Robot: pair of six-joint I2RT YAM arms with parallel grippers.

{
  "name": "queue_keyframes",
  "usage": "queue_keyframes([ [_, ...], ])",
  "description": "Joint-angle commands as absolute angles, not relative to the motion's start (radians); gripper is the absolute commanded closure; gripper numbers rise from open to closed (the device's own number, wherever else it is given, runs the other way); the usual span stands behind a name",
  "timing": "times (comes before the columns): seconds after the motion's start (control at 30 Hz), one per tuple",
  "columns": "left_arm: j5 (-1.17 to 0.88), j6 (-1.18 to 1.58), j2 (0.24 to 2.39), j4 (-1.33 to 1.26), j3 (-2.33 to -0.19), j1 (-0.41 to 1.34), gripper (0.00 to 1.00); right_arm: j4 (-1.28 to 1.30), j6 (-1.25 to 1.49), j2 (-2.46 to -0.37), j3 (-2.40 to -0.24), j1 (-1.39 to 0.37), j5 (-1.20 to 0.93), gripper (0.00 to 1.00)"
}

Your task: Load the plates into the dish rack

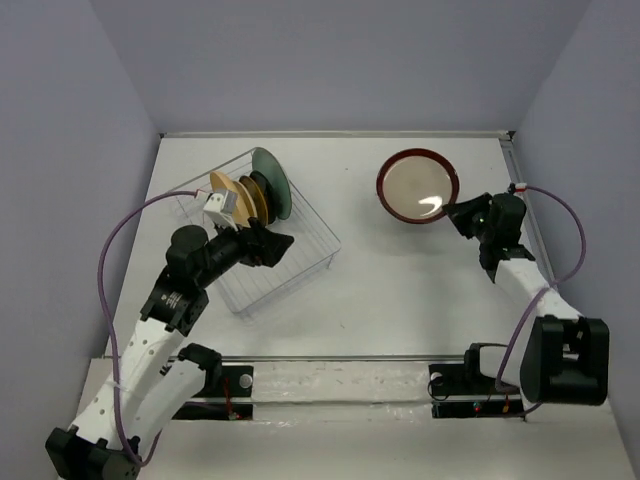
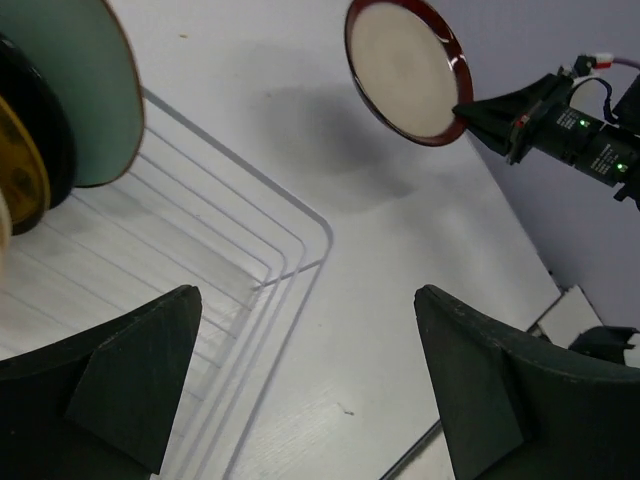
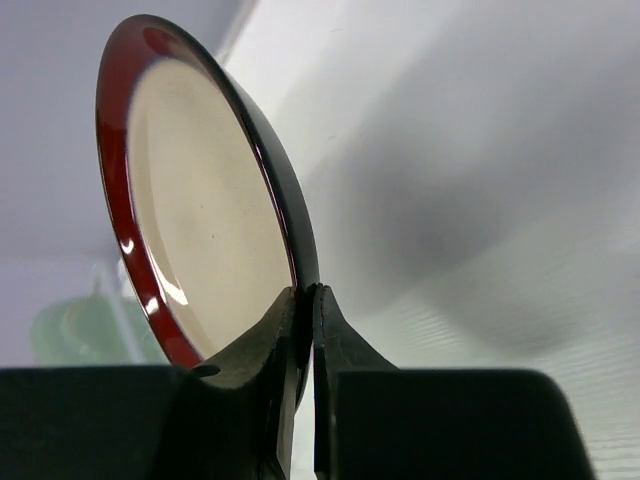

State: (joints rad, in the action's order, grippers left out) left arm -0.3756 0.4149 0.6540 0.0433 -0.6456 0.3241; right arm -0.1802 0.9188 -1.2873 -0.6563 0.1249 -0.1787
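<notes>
right end effector (image 3: pixel 305 296) pinching red-rimmed plate (image 3: pixel 200 210), seemingly aloft

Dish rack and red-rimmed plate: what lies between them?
Nothing; only bare table between the dish rack and the red-rimmed plate, seen in the top view.

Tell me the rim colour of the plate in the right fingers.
The plate has a glossy red rim, clearest in the right wrist view.
</notes>
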Motion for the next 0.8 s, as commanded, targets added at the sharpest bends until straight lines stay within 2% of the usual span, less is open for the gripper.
queue_keyframes([
  [0.0, -0.344, 0.482, 0.713, -0.032, -0.755, 0.453, 0.01, -0.331, 0.927, -1.040, -0.640, 0.015, -0.248, 0.93],
  [0.13, -0.276, 0.498, 0.796, -0.035, -0.808, 0.534, 0.01, -0.281, 0.922, -0.910, -0.644, -0.006, -0.372, 0.93],
  [0.3, -0.325, 0.520, 0.931, -0.093, -0.848, 0.538, 0.01, -0.270, 0.934, -0.832, -0.632, -0.041, -0.465, 0.93],
  [0.5, -0.393, 0.569, 1.002, -0.242, -0.851, 0.551, 0.01, -0.270, 0.933, -0.822, -0.620, -0.052, -0.557, 0.93],
  [0.77, -0.374, 0.574, 1.084, -0.298, -0.856, 0.580, 0.01, -0.282, 0.923, -0.848, -0.635, -0.139, -0.617, 0.93],
])
